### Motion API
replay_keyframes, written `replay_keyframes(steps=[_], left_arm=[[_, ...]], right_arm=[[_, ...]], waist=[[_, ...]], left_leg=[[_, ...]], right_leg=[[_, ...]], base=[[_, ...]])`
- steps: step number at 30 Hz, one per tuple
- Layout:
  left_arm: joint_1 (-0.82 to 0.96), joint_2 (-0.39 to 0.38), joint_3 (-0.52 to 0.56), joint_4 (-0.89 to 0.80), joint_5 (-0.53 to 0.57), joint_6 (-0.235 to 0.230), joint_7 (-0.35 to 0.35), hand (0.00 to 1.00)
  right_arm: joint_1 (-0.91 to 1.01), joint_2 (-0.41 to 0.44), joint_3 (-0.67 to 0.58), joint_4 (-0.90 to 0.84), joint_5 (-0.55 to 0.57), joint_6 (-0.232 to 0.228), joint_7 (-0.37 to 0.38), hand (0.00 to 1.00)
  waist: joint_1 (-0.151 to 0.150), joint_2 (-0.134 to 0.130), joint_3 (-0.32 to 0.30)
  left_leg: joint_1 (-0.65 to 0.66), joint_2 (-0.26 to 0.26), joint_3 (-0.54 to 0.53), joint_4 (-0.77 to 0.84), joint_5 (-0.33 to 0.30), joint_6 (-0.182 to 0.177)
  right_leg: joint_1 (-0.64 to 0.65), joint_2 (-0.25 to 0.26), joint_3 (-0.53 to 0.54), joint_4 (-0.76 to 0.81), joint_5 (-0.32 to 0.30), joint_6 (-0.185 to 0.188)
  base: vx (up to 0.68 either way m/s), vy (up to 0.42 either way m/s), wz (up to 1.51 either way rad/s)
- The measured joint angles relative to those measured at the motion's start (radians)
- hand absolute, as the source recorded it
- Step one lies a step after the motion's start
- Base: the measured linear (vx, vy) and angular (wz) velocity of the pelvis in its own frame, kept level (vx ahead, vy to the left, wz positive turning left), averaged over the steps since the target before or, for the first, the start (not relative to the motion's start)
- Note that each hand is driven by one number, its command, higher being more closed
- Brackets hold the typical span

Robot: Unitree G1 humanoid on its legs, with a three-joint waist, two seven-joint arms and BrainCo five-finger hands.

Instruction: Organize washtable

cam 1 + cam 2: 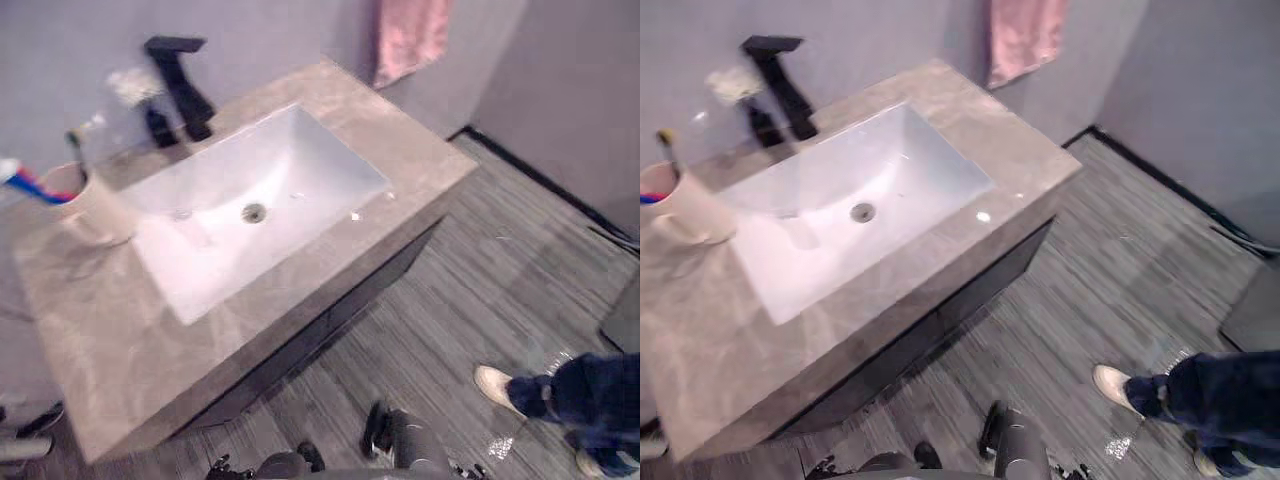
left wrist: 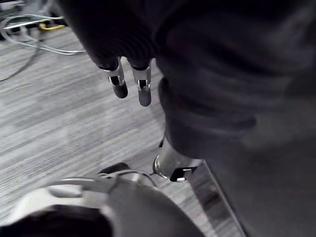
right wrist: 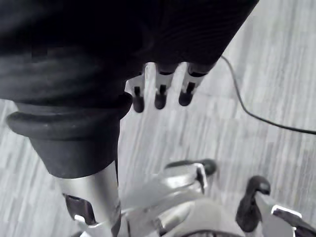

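The washtable is a grey stone counter [image 1: 335, 95] with a white rectangular basin [image 1: 270, 165] sunk into it. At the counter's far left stands a beige cup [image 1: 95, 208] holding a red and blue toothbrush [image 1: 30, 183]. A black faucet [image 1: 180, 85] rises behind the basin, with a small dark bottle [image 1: 160, 125] beside it. My left hand [image 2: 118, 81] hangs over the wooden floor, away from the counter, fingers straight and holding nothing. My right hand [image 3: 160, 91] also hangs over the floor, fingers straight and empty.
A pink towel [image 1: 410, 35] hangs on the wall behind the counter's far end. A person's leg [image 1: 590, 390] in dark trousers with a pale shoe [image 1: 497, 385] stands on the striped grey floor at lower right. A dark cabinet [image 1: 940, 320] sits under the counter.
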Motion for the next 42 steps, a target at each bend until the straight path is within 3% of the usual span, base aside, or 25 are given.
replay_keyframes(steps=[1,2,3,4,5,6,10,11,13,14,19,20,22,23,24,26,29,30,32,34,35,37,38,40,42], left_arm=[[-0.010,0.002,0.001,0.001,-0.007,0.000,0.000,0.00],[-0.019,0.001,0.000,0.017,-0.020,0.000,-0.002,0.00],[-0.022,-0.010,-0.008,0.018,-0.043,-0.001,-0.002,0.00],[-0.024,-0.022,-0.012,0.009,-0.071,-0.009,-0.003,0.00],[-0.027,-0.015,-0.014,0.008,-0.087,-0.008,-0.003,0.00],[-0.032,0.011,-0.030,0.004,-0.116,-0.007,-0.004,0.00],[-0.043,0.007,-0.040,0.001,-0.169,-0.009,0.000,0.00],[-0.041,0.003,-0.043,0.000,-0.185,-0.009,0.000,0.00],[-0.036,-0.017,-0.045,-0.001,-0.202,-0.010,-0.001,0.00],[-0.036,-0.017,-0.046,-0.001,-0.205,-0.009,-0.001,0.00],[-0.054,-0.007,-0.040,-0.004,-0.273,-0.008,-0.011,0.00],[-0.059,-0.005,-0.037,-0.005,-0.293,-0.009,-0.019,0.00],[-0.063,-0.008,-0.023,-0.012,-0.333,-0.011,-0.020,0.00],[-0.057,-0.021,-0.013,-0.027,-0.352,-0.015,-0.020,0.00],[-0.044,-0.041,0.006,-0.039,-0.361,-0.024,-0.018,0.00],[-0.034,-0.061,0.012,-0.061,-0.363,-0.033,-0.018,0.00],[-0.028,-0.063,0.010,-0.098,-0.360,-0.047,-0.019,0.00],[-0.027,-0.065,0.004,-0.096,-0.337,-0.045,-0.018,0.00],[-0.036,-0.045,-0.001,-0.081,-0.306,-0.045,-0.016,0.00],[-0.045,-0.021,-0.004,-0.050,-0.258,-0.036,-0.020,0.00],[-0.051,-0.015,-0.003,-0.032,-0.218,-0.035,-0.020,0.00],[-0.070,-0.012,-0.008,-0.021,-0.169,-0.030,-0.019,0.00],[-0.076,-0.016,-0.018,-0.020,-0.152,-0.026,-0.020,0.00],[-0.076,-0.031,-0.037,-0.019,-0.140,-0.026,-0.020,0.00],[-0.076,-0.035,-0.061,-0.019,-0.131,-0.028,-0.020,0.00]], right_arm=[[0.000,0.003,0.015,0.004,-0.003,0.000,-0.005,0.00],[-0.003,-0.017,0.049,0.008,-0.022,-0.004,-0.008,0.00],[-0.026,-0.034,0.073,0.011,-0.039,0.001,-0.010,0.00],[-0.025,-0.045,0.066,0.006,-0.039,0.000,-0.019,0.00],[-0.017,-0.052,0.070,0.006,-0.040,-0.001,-0.020,0.00],[-0.020,-0.049,0.096,0.013,-0.049,0.003,-0.020,0.00],[-0.016,-0.037,0.122,0.013,-0.085,-0.001,-0.013,0.00],[-0.002,-0.036,0.117,0.014,-0.085,-0.002,-0.012,0.00],[0.002,-0.034,0.086,0.019,-0.080,-0.004,-0.013,0.00],[0.002,-0.028,0.065,0.019,-0.075,-0.007,-0.012,0.00],[0.003,0.009,0.009,0.033,-0.037,-0.010,-0.013,0.00],[0.001,0.016,0.010,0.035,-0.031,-0.012,-0.013,0.00],[-0.002,0.021,0.013,0.035,-0.014,-0.021,-0.012,0.00],[-0.005,0.015,0.016,0.035,-0.007,-0.025,-0.013,0.00],[-0.025,-0.012,0.017,0.046,-0.005,-0.025,-0.013,0.00],[-0.052,-0.045,0.018,0.057,-0.003,-0.026,-0.014,0.00],[-0.072,-0.077,0.032,0.061,0.002,-0.029,-0.014,0.00],[-0.086,-0.096,0.034,0.062,-0.001,-0.035,-0.017,0.00],[-0.091,-0.091,0.032,0.062,-0.007,-0.033,-0.017,0.00],[-0.044,-0.073,0.020,0.076,-0.019,-0.025,-0.019,0.00],[-0.049,-0.066,0.010,0.079,-0.019,-0.023,-0.023,0.00],[-0.063,-0.043,-0.011,0.078,-0.018,-0.022,-0.025,0.00],[-0.069,-0.032,-0.013,0.082,-0.019,-0.020,-0.025,0.00],[-0.065,-0.026,-0.020,0.096,-0.025,-0.017,-0.017,0.00],[-0.060,-0.018,-0.033,0.099,-0.041,-0.014,-0.012,0.00]], waist=[[0.003,-0.001,0.003],[0.005,-0.006,0.004],[0.021,0.033,-0.014],[0.025,0.042,-0.018],[0.020,0.029,-0.017],[0.021,-0.010,-0.019],[0.024,-0.005,-0.012],[0.017,-0.008,-0.013],[-0.006,0.023,-0.018],[-0.007,0.023,-0.018],[-0.010,-0.007,-0.011],[-0.007,-0.019,-0.007],[-0.004,-0.036,-0.001],[0.001,-0.043,0.005],[0.008,-0.019,0.007],[0.009,0.000,0.005],[0.029,-0.002,-0.001],[0.041,0.014,-0.017],[0.030,0.007,-0.027],[0.005,-0.045,-0.052],[0.014,-0.042,-0.070],[-0.017,-0.029,-0.084],[-0.012,-0.019,-0.094],[-0.021,0.021,-0.100],[-0.026,0.026,-0.100]], left_leg=[[-0.002,-0.005,0.021,0.034,-0.001,0.001],[-0.029,0.023,0.054,0.090,-0.024,0.013],[-0.029,0.013,0.039,-0.060,0.039,0.032],[-0.020,0.025,0.075,-0.081,0.075,-0.004],[-0.008,0.011,0.089,-0.078,0.068,-0.010],[-0.004,-0.007,0.126,-0.053,0.064,-0.015],[-0.006,0.103,0.199,0.119,0.043,-0.043],[-0.002,0.108,0.193,0.098,0.035,-0.061],[0.002,0.119,0.183,0.033,0.055,-0.080],[0.017,0.115,0.183,0.020,0.060,-0.087],[0.028,0.119,0.202,0.042,0.062,-0.089],[0.026,0.118,0.180,0.076,0.061,-0.088],[-0.007,0.130,0.008,0.198,0.053,-0.074],[-0.059,0.129,-0.165,0.292,0.016,-0.055],[-0.068,0.085,-0.383,0.293,-0.033,-0.055],[-0.093,0.047,-0.561,0.293,-0.070,-0.050],[-0.148,0.052,-0.599,0.228,-0.071,-0.048],[-0.145,0.066,-0.533,0.129,-0.079,-0.033],[-0.135,0.086,-0.454,0.108,-0.079,-0.033],[-0.081,0.048,-0.332,0.087,-0.076,-0.026],[-0.069,0.044,-0.255,0.082,-0.079,-0.023],[-0.071,0.027,-0.210,0.084,-0.078,-0.021],[-0.069,0.015,-0.175,0.084,-0.078,-0.021],[-0.073,0.009,-0.151,0.101,-0.078,-0.021],[-0.108,0.003,-0.151,0.157,-0.102,-0.021]], right_leg=[[0.008,0.006,-0.026,-0.004,0.011,-0.021],[0.037,0.023,-0.032,-0.073,0.052,-0.066],[0.070,0.077,0.001,-0.178,0.074,-0.052],[0.059,0.033,-0.061,-0.062,-0.032,-0.034],[0.062,-0.007,-0.072,-0.013,-0.062,-0.008],[0.098,-0.043,-0.055,-0.072,-0.081,0.067],[0.204,0.066,0.009,-0.275,-0.009,0.037],[0.225,0.078,0.017,-0.295,-0.008,0.036],[0.241,0.101,0.023,-0.303,-0.008,0.036],[0.239,0.107,0.037,-0.304,-0.007,0.037],[0.211,0.115,0.094,-0.295,-0.002,0.042],[0.195,0.116,0.130,-0.276,-0.006,0.038],[0.170,0.130,0.217,-0.241,-0.009,0.033],[0.161,0.151,0.296,-0.233,-0.007,0.032],[0.159,0.192,0.394,-0.245,-0.003,0.034],[0.158,0.278,0.582,-0.283,0.030,0.027],[0.153,0.357,0.811,-0.403,0.043,0.011],[0.146,0.373,0.875,-0.478,0.077,0.013],[0.111,0.388,0.829,-0.411,0.094,0.040],[0.184,0.353,0.887,-0.460,0.190,0.059],[0.187,0.343,0.953,-0.515,0.220,0.078],[0.163,0.344,1.006,-0.559,0.276,0.095],[0.143,0.353,1.031,-0.564,0.310,0.102],[0.124,0.372,1.032,-0.578,0.367,0.110],[0.107,0.365,1.066,-0.579,0.389,0.121]], base=[[0.09,-0.101,-1.48],[-0.11,-0.095,-1.65],[-0.16,-0.089,-1.77],[-0.14,-0.092,-1.31],[-0.01,-0.079,-0.90],[0.05,-0.182,-0.86],[0.03,-0.233,-0.72],[-0.03,-0.143,-0.50],[-0.06,-0.033,-0.24],[-0.06,0.009,-0.32],[-0.13,0.028,-0.30],[-0.11,-0.027,-0.80],[-0.10,-0.030,-1.21],[-0.07,0.088,-1.94],[-0.08,0.130,-2.15],[-0.08,0.138,-2.37],[-0.12,0.196,-2.92],[-0.15,0.199,-3.02],[0.03,0.119,-1.88],[0.19,0.146,-1.77],[0.10,0.105,-1.96],[0.06,0.115,-2.00],[0.06,0.109,-2.12],[0.01,0.083,-1.83],[-0.07,0.033,-1.69]])
